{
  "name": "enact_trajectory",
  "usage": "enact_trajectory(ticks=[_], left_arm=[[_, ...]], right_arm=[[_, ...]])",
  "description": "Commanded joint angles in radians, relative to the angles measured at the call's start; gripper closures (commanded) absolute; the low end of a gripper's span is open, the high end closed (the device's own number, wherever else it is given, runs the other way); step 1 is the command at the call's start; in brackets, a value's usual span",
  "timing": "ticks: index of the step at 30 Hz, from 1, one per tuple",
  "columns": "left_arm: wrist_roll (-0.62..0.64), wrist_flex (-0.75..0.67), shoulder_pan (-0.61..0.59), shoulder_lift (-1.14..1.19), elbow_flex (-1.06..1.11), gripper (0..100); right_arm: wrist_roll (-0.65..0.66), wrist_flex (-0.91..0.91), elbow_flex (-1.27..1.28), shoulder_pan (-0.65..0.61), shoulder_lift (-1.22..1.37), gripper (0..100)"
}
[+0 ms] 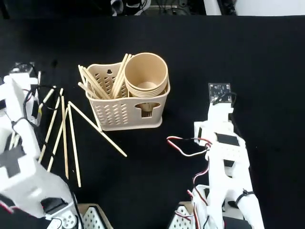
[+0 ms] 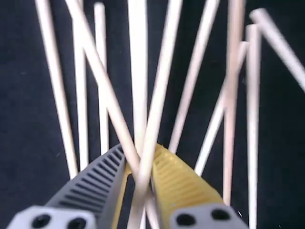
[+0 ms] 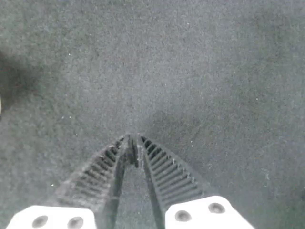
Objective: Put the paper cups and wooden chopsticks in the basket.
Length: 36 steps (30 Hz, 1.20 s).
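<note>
Left end effector [image 2: 139, 157]: jaws drawn narrow on two crossed chopsticks [image 2: 106, 90], which pass between the ribbed pads. Right end effector [image 3: 132, 143]: jaws together, tips touching, nothing between them, over bare counter [image 1: 214, 57].

The basket [image 1: 119, 114] sits mid-counter. The stacked cups [image 1: 145, 71] already stand in its right compartment, and a bundle of sticks [image 1: 95, 81] leans in its left one. The loose chopsticks [image 1: 74, 143] lie fanned on the counter to the basket's left, by the left arm [image 1: 24, 143]. One long stick [image 1: 97, 129] runs diagonally, with its far end close to the basket wall.

Risks, as we judge them:
- The two sticks cross in the grip, so they may scissor or one may slip out on the lift.
- Neighbouring sticks lie close on both sides of the jaws and could be dragged or flicked.
- The sticks leaning in the basket splay over its rim, so an incoming stick could catch on them or lever one out.
- The basket looks light, and a sideways knock may shift it.

Room: open counter behind and to the right of the basket. The left side is crowded. The right arm [image 1: 228, 157] is well apart from the basket.
</note>
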Motion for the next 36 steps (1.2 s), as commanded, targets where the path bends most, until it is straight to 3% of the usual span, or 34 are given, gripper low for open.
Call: enact_trajectory(ticks=[1,13,27,30,36], left_arm=[[0.0,-0.009,0.021,-0.27,0.071,97],[-0.002,-0.272,0.013,-1.045,0.549,97],[0.003,-0.282,0.022,-1.519,0.61,97],[0.12,-0.344,0.022,-1.56,0.616,97],[0.516,-0.569,0.035,-1.582,0.618,97]], right_arm=[[-0.005,-0.012,-0.005,-0.012,-0.004,98.6],[-0.005,-0.012,-0.005,-0.012,-0.004,98.6],[-0.005,-0.012,-0.005,-0.012,-0.004,98.6],[-0.005,-0.012,-0.005,-0.012,-0.002,98.6],[-0.005,-0.012,-0.005,-0.012,-0.002,98.6]])
